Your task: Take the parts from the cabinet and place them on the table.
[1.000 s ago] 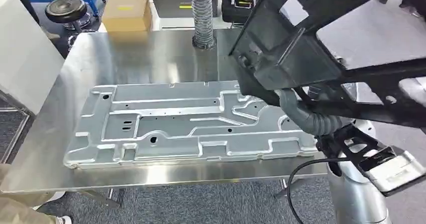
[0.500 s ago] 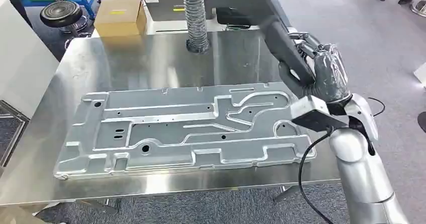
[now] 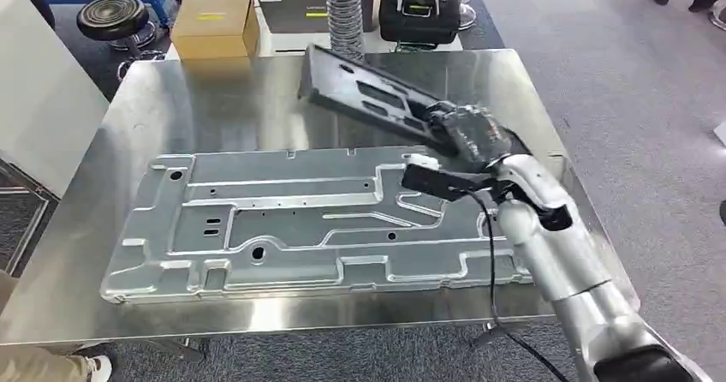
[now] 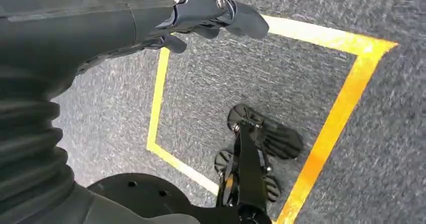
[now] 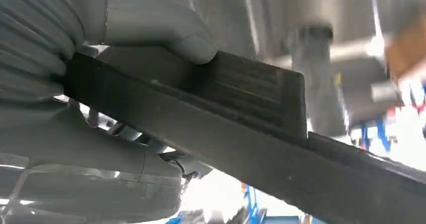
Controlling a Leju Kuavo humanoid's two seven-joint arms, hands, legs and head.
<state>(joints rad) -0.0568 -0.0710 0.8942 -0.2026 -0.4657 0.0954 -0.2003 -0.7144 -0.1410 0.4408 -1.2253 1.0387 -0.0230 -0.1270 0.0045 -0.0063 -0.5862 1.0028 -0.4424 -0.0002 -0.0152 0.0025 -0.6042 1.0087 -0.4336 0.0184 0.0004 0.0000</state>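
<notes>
No writing is legible: the yellow label on the cardboard box [image 3: 214, 24] behind the worktop [image 3: 248, 99] is too blurred to read.

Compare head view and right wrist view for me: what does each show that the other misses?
Head view alone: the large silver stamped panel lying on the table, and the black part's full length angled over the table's far side. Right wrist view alone: the thumb pressed on the part's edge, close up. Both: the steel table, the cardboard box, and the right hand gripping the black part.
</notes>
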